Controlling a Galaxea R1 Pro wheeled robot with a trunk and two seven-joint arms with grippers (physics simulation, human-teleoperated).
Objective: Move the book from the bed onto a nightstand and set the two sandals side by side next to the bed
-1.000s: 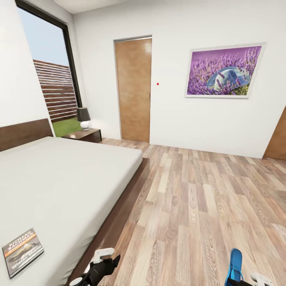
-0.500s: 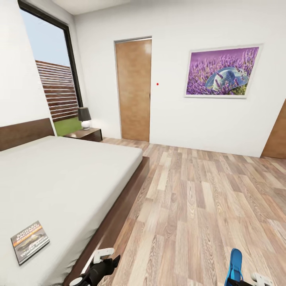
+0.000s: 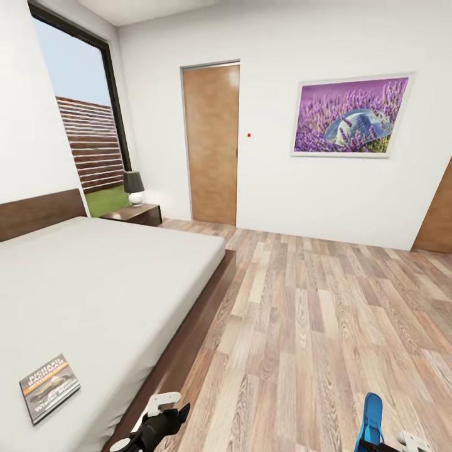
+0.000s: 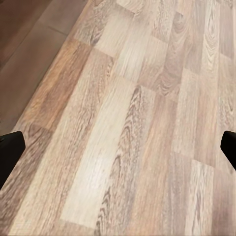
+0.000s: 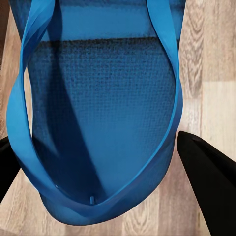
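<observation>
A blue sandal (image 5: 98,113) sat gripped between the right gripper's (image 5: 105,162) two dark fingers (image 5: 206,172), its straps looping past them, held above the plank floor (image 4: 123,123). The left gripper (image 4: 118,147) was spread wide with nothing between its fingers. The book (image 3: 49,387) lay on the bed (image 3: 107,282), beside the left arm; the nightstand (image 3: 133,214) stood well beyond.

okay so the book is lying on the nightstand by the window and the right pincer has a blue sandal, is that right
Not quite. The book lies on the bed, near its foot edge, not on the nightstand, which carries only a lamp; the head view shows this. The rest holds: the right pincer has a blue sandal.
</observation>
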